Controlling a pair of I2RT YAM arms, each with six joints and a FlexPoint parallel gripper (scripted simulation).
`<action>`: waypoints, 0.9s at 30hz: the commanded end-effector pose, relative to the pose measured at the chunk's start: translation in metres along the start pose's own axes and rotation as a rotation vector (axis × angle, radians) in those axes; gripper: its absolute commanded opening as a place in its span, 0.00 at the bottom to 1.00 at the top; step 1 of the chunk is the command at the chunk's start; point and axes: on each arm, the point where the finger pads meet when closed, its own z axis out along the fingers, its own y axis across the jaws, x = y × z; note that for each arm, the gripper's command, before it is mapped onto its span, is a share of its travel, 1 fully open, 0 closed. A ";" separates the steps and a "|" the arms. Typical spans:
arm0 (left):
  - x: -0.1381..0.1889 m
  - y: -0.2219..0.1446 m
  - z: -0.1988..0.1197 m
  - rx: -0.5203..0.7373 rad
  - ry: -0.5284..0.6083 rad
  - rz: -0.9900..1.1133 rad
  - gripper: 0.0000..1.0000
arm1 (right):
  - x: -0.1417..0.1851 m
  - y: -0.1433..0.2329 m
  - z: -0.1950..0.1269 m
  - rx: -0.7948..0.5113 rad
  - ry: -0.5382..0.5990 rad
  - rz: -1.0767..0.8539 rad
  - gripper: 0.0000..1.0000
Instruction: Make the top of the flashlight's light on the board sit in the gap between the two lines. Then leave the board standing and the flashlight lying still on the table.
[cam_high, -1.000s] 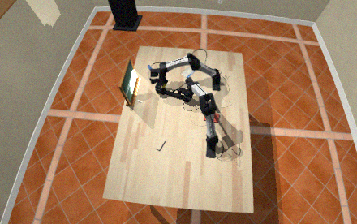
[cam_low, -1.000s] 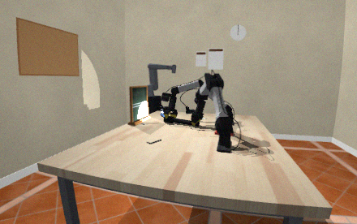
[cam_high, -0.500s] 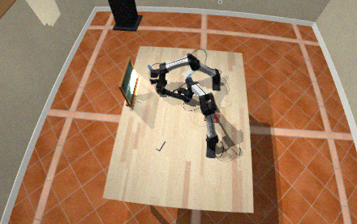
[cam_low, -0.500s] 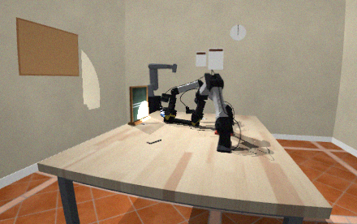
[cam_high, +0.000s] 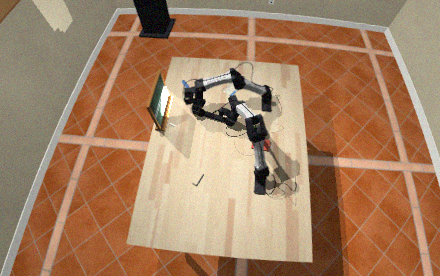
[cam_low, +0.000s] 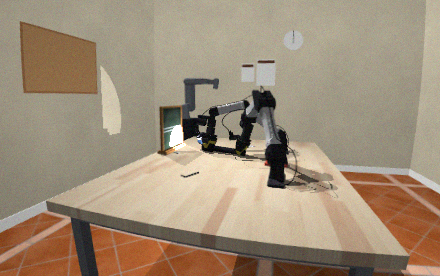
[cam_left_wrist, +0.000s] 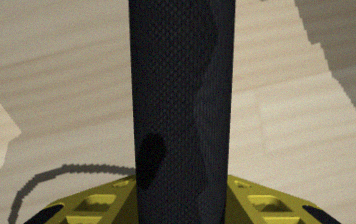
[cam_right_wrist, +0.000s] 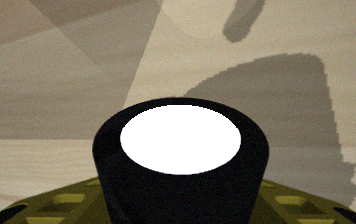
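Projecting toward the board (cam_high: 158, 105) (cam_low: 171, 117), the flashlight (cam_high: 214, 116) (cam_low: 225, 149) (cam_left_wrist: 182, 100) (cam_right_wrist: 104, 162) lies lengthwise between the two arms, in front of the board. Its barrel is black, cylindrical and finely knurled, with a dark oval patch on one side. The head is a smooth, wider black collar around a round lens (cam_right_wrist: 181, 140), which shows solid white.

The left hand (cam_high: 230, 118) (cam_low: 241, 151) (cam_left_wrist: 181, 183) is closed partway on the barrel; its yellow fingers, with recessed pockets, bear on both sides. The right hand (cam_high: 198, 110) (cam_low: 208, 143) (cam_right_wrist: 179, 182) is set wider and grips the head from both sides. Whether the flashlight touches the table (cam_high: 225, 210) (cam_low: 200, 200) cannot be told.

The board stands upright at the table edge: a green panel in a brown wood-look frame, crossed by pale lines. A white light patch (cam_low: 176, 136) covers its lower part, its top near the lines; its exact fit in the gap cannot be read. The table has a pale, wood-grained plank surface. A thin, dark, angled piece (cam_high: 198, 180) (cam_low: 190, 174) lies on it, well apart from the flashlight.
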 end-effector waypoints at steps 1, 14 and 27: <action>-0.005 -0.004 -0.016 0.026 -0.035 0.024 0.30 | -0.003 0.002 0.008 0.026 -0.003 0.004 1.00; -0.005 -0.006 -0.016 0.033 -0.035 0.023 0.30 | -0.008 -0.008 -0.005 0.027 -0.005 0.014 1.00; -0.005 -0.006 -0.016 0.033 -0.035 0.023 0.30 | -0.006 -0.003 -0.036 0.006 0.001 0.012 1.00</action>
